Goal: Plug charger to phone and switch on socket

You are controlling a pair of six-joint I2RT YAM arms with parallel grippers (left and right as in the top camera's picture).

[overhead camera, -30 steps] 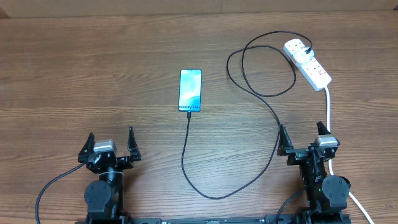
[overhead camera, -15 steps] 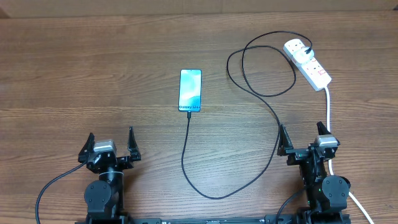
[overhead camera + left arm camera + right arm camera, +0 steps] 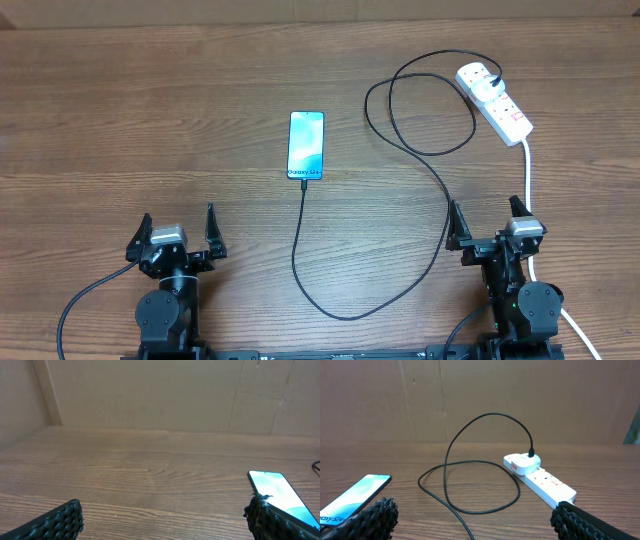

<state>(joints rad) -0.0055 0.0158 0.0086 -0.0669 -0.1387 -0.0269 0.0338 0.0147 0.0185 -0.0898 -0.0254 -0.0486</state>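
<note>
The phone (image 3: 306, 145) lies flat mid-table with its blue screen lit; it also shows in the left wrist view (image 3: 276, 489) and the right wrist view (image 3: 355, 494). The black charger cable (image 3: 432, 165) runs from the phone's near end, loops across the table and ends in a white wall plug (image 3: 478, 77) seated in the socket (image 3: 502, 108), a white power strip at the far right, also in the right wrist view (image 3: 547, 484). My left gripper (image 3: 174, 236) is open and empty near the front left. My right gripper (image 3: 487, 225) is open and empty near the front right.
The strip's thick white cord (image 3: 528, 180) runs down past my right gripper to the table's front edge. A brown cardboard wall (image 3: 150, 395) stands behind the table.
</note>
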